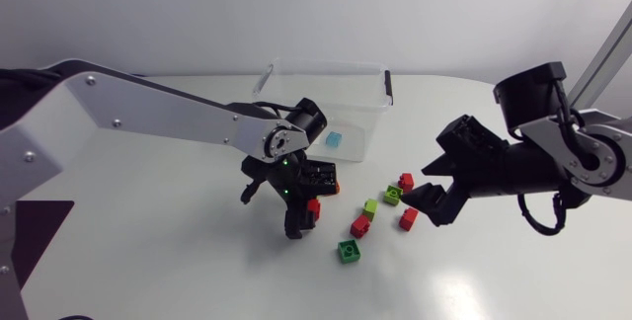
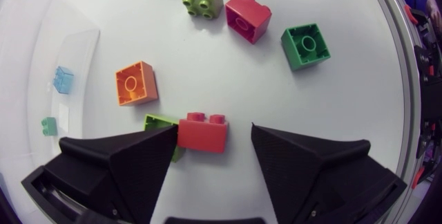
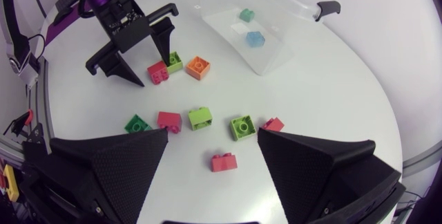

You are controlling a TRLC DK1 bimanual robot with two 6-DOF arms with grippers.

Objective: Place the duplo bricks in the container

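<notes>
My left gripper point(image 2: 210, 155) stands low over the table, open around a red brick point(image 2: 202, 133). The brick rests against one finger, with a gap to the other. A green brick point(image 2: 157, 122) lies just behind it and an orange one point(image 2: 136, 83) a little farther ahead. In the head view that gripper point(image 1: 304, 216) is in front of the clear container point(image 1: 360, 113), which holds a blue brick point(image 1: 335, 139). My right gripper point(image 3: 213, 137) hovers open with nothing between its fingers. A red brick point(image 3: 224, 162) lies on the table below it.
Several loose bricks lie between the two grippers: green point(image 1: 348, 251), red point(image 1: 360, 226), lime point(image 1: 370, 206), green point(image 1: 392, 196) and red point(image 1: 406, 180). The container has a black handle point(image 1: 387, 85) and a small teal brick point(image 3: 246, 14) inside.
</notes>
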